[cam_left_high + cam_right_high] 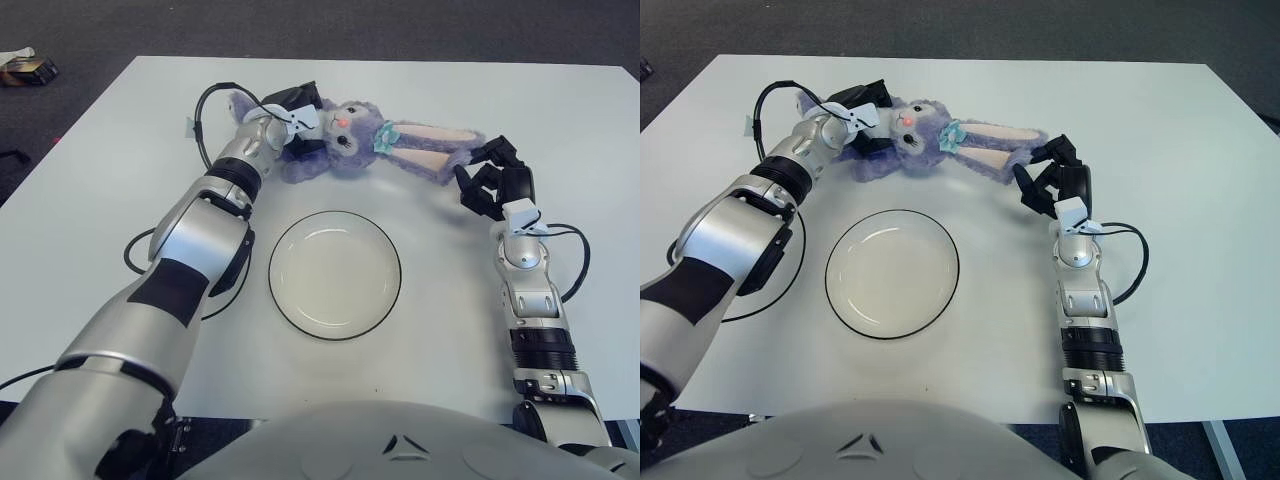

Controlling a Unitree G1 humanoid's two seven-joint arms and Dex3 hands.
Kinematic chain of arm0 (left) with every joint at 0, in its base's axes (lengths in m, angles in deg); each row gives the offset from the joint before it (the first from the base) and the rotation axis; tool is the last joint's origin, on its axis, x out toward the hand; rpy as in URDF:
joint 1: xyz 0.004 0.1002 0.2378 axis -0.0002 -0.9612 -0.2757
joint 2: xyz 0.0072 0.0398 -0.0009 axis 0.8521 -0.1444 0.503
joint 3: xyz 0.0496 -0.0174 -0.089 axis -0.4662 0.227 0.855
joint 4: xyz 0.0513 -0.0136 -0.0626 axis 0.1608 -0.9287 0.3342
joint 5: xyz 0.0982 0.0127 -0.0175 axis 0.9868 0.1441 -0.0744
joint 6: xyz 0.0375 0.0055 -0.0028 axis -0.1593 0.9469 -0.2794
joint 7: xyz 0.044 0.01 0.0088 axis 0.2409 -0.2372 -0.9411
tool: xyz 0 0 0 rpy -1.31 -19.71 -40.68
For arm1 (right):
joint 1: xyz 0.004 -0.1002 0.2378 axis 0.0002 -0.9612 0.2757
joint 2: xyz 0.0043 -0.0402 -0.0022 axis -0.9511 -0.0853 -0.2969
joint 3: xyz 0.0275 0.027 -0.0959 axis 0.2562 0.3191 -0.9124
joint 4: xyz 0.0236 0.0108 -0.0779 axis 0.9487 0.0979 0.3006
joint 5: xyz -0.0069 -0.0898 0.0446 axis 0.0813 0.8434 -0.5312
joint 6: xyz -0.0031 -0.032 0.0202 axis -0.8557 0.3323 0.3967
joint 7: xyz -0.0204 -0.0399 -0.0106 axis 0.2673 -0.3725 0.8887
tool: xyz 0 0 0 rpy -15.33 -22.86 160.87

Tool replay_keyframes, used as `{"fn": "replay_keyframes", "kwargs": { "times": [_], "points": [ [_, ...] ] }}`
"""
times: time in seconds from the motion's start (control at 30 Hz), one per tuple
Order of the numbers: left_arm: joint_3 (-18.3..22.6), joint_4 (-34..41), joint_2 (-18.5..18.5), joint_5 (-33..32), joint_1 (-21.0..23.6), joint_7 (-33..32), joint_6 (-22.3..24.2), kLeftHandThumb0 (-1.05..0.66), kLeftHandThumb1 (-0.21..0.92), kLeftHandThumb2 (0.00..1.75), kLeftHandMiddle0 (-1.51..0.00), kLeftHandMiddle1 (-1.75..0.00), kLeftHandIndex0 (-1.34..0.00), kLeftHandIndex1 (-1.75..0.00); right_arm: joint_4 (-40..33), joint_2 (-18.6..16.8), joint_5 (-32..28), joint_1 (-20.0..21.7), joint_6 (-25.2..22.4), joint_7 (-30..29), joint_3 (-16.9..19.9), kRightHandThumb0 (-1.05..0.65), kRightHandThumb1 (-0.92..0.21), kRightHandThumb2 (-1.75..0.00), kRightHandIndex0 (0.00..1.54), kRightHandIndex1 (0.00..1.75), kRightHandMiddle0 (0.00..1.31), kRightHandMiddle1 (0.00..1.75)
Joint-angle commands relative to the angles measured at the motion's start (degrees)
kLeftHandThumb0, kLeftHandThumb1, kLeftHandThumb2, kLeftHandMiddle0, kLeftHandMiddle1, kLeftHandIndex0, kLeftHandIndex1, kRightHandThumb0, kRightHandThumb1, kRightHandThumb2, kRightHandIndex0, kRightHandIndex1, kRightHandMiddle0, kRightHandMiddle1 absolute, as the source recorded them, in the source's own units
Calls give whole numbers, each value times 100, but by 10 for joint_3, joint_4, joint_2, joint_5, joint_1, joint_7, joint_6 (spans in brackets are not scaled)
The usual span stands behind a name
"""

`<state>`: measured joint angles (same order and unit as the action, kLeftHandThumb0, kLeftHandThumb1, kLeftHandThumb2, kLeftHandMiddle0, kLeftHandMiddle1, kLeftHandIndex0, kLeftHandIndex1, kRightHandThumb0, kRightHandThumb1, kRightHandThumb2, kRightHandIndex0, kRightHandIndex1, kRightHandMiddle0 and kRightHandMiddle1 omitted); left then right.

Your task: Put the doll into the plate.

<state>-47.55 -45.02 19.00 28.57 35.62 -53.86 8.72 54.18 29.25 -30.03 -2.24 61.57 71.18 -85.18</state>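
Observation:
The doll [345,140] is a purple plush rabbit with long pink-lined ears and a teal bow. It lies on its back at the far middle of the white table [560,110], ears pointing right. My left hand [290,125] is shut on the doll's body at its left end. My right hand [492,178] has its fingers spread right at the ear tips [450,165]; I cannot tell whether they touch. The white plate [334,274] with a dark rim sits empty in front of the doll, between my two arms.
A black cable loops [205,105] off my left wrist and another [575,265] off my right forearm. The table's far edge runs just behind the doll. A small dark object [22,68] lies on the floor at far left.

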Motion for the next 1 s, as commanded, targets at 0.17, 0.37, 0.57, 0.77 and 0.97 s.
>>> {"fn": "replay_keyframes", "kwargs": {
  "times": [0.17,0.37,0.57,0.77,0.97],
  "points": [
    [-5,-9,-28,-3,-18,17,5,44,39,122,-55,-175,-67,-175,-5,0,24,46,38,-25,-9,-36,-84,-49,66,170,39,159],
    [-12,-10,-41,1,-14,33,17,44,39,122,-55,-175,-67,-175,20,48,132,123,73,-49,-50,-36,-88,-41,64,171,40,157],
    [-19,-10,-43,3,-13,34,25,44,39,122,-55,-175,-67,-175,32,51,150,153,69,-55,-61,-36,-92,-33,64,173,42,153],
    [-26,-11,-45,7,-13,36,34,44,39,122,-55,-175,-67,-175,24,53,189,164,44,-62,-74,-36,-92,-31,65,174,43,152],
    [-30,-11,-45,5,-13,37,38,44,39,122,-55,-175,-67,-175,15,45,202,168,25,-66,-80,-36,-92,-30,65,174,44,151]
  ]
}}
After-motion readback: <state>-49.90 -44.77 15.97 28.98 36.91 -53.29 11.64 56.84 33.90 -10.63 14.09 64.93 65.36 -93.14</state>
